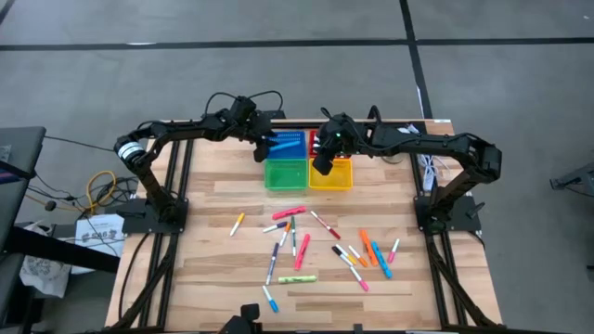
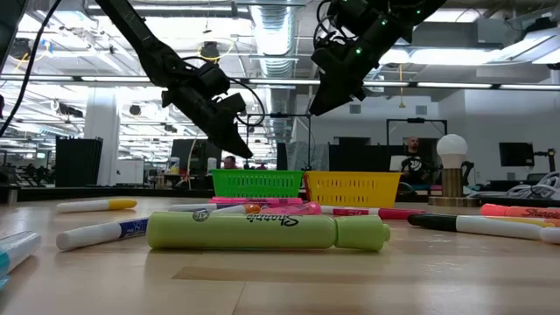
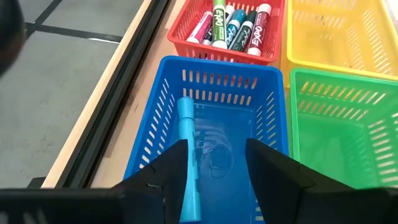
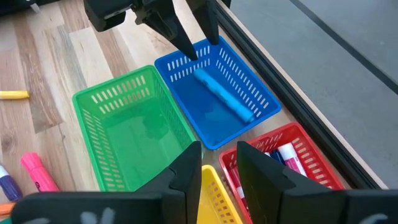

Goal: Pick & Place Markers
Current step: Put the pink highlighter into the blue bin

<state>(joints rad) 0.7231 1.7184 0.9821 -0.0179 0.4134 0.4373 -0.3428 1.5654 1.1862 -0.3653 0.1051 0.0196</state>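
— Surface (image 1: 204,278) strewn with markers (image 1: 297,243) near the front; why?
— Unsorted yet. Trays at the back for sorting: blue tray (image 3: 211,106) holding one blue marker (image 3: 188,155).
— Left tool (image 3: 214,165)?
— Spread apart, empty, above that tray.
— Right tool (image 4: 217,163)?
— Parted too, empty, over the yellow tray (image 1: 330,174).

Robotics lab or open industrial workspace: pale wooden plank worktop (image 1: 213,278) on a black metal frame, standing on grey concrete floor (image 1: 278,83) marked with dark lines. Behind it, exposed ceiling ducts (image 2: 271,17), strip lights, rows of dark monitors (image 2: 516,155), a seated person (image 2: 411,162).
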